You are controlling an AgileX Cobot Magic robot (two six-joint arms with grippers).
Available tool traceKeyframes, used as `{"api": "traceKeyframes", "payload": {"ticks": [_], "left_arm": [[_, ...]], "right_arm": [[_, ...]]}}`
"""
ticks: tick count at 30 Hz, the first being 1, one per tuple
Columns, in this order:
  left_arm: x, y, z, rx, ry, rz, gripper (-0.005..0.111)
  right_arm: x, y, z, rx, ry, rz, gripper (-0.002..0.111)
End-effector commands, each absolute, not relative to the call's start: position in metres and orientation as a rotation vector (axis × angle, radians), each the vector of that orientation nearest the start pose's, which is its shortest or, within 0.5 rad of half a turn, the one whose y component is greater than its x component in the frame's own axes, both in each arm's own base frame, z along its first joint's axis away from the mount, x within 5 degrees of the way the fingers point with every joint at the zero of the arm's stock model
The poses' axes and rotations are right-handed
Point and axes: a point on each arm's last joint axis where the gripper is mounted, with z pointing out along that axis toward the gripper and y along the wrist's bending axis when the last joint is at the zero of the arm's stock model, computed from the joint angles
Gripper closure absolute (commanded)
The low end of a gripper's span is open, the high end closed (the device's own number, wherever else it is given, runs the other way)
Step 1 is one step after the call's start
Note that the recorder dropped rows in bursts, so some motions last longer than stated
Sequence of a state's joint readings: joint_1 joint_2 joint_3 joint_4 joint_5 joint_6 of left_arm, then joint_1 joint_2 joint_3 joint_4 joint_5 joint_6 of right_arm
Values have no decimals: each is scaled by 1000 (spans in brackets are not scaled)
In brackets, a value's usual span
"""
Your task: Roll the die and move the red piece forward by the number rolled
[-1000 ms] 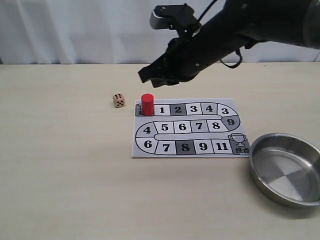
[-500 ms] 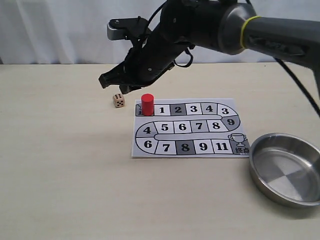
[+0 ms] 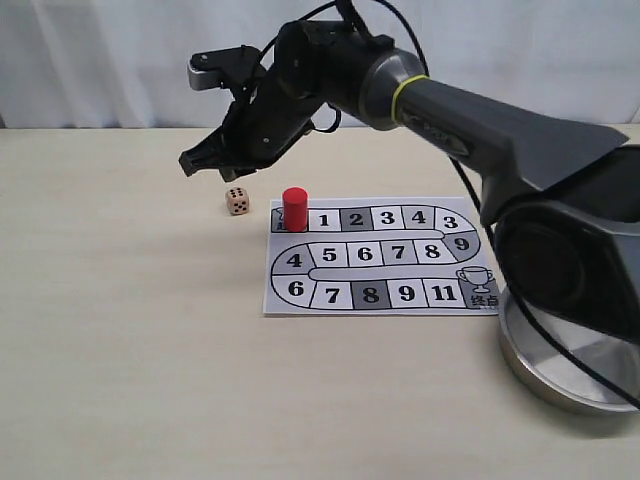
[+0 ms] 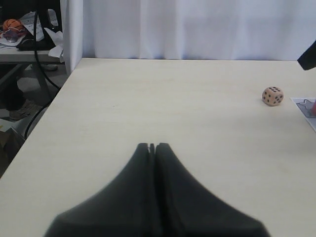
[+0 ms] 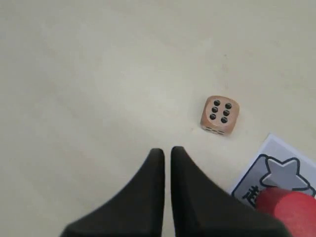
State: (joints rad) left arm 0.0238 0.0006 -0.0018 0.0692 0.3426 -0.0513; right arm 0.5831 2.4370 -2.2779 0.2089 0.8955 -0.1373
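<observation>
Currently seeing small tan wooden die [image 3: 237, 201] on bare table, just left of printed paper game board [image 3: 400, 255]. Can read six-pip face only in right wrist view [image 5: 220, 115]. Got glossy red cylinder piece [image 3: 294, 209] upright on board's start corner. Showing right gripper [image 3: 212, 168] hovering off that corner, above die, pinched closed, empty. Finding left gripper [image 4: 152, 145] only in left wrist view: closed, empty, well off board.

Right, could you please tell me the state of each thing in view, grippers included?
Printed paper board: flat on the table.
Tan wooden die: resting on the table beside the board, six up.
Glossy red cylinder piece: upright on the board's start square.
Round steel bowl: upright, empty where visible.
Left gripper: shut, holding nothing.
Right gripper: shut, empty, hovering near the die.
</observation>
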Motion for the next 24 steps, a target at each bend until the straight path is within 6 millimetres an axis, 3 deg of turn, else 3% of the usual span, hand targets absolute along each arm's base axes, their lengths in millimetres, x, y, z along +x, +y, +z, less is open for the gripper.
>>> {"api": "traceKeyframes", "payload": {"ticks": [1,9,24], "left_arm": [[54,3,183,-30,1813,43,107],[54,3,183,-30,1813,43,107],[54,3,183,-30,1813,43,107]], "right_arm": [[454,313,187,-825,2471,404,104],[471,296,164,-774,2496,377,104],[477,300,150,-787,2435,386,104]]}}
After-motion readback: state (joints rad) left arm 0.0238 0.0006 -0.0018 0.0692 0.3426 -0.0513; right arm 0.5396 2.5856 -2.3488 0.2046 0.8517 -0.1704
